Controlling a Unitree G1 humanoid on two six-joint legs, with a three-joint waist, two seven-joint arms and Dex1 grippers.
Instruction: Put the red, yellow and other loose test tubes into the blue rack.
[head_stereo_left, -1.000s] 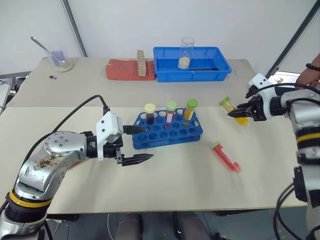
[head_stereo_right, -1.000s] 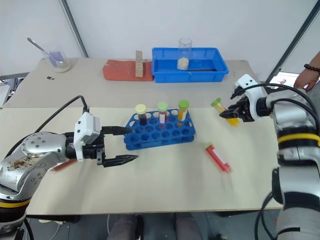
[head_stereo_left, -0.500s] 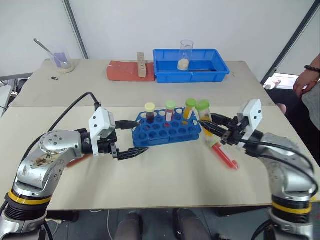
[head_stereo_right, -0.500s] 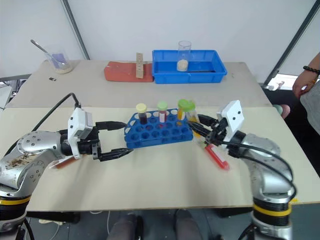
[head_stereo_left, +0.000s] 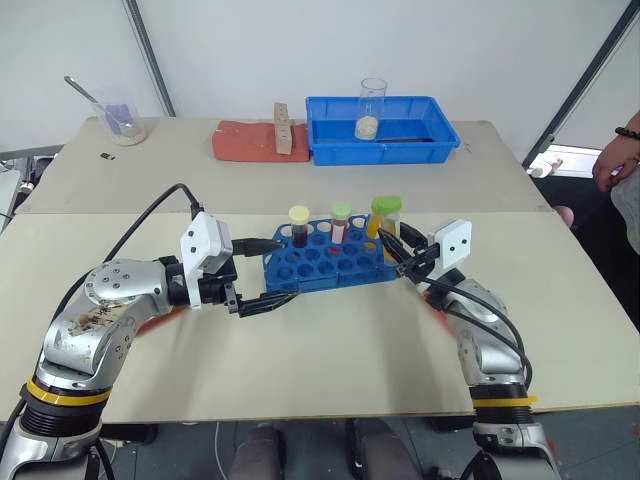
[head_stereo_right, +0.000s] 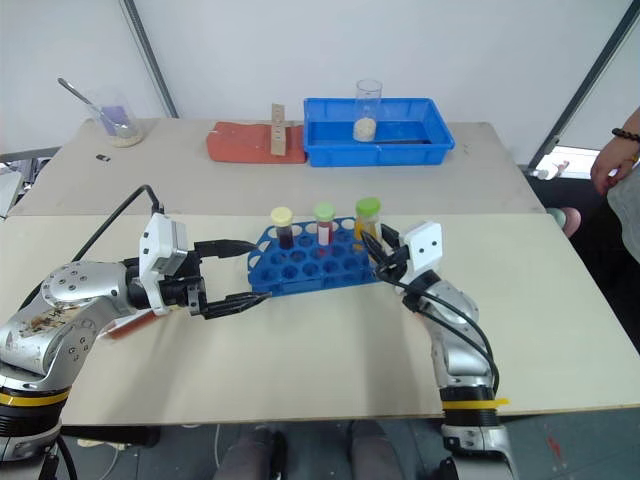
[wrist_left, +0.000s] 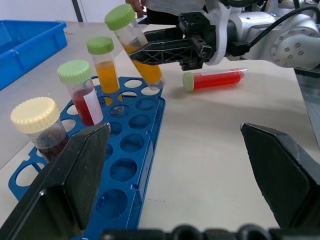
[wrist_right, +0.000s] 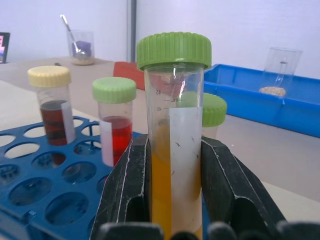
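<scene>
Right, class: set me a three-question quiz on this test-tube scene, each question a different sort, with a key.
1. True or false: the right claw grips a green-capped tube of yellow liquid.
2. How many tubes stand in the blue rack? A) two B) three C) five
3. Fill in: the red tube lies on the ____.

Key: 1 true; 2 B; 3 table.

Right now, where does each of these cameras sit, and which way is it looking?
Both eye views: on the head, looking down over the table; both arms show around the blue rack.
Left wrist view: on the left arm, looking across the rack between its open left gripper fingers.
Right wrist view: on the right arm, facing the yellow tube clamped in the right gripper.
Shared: rack, yellow tube.
</scene>
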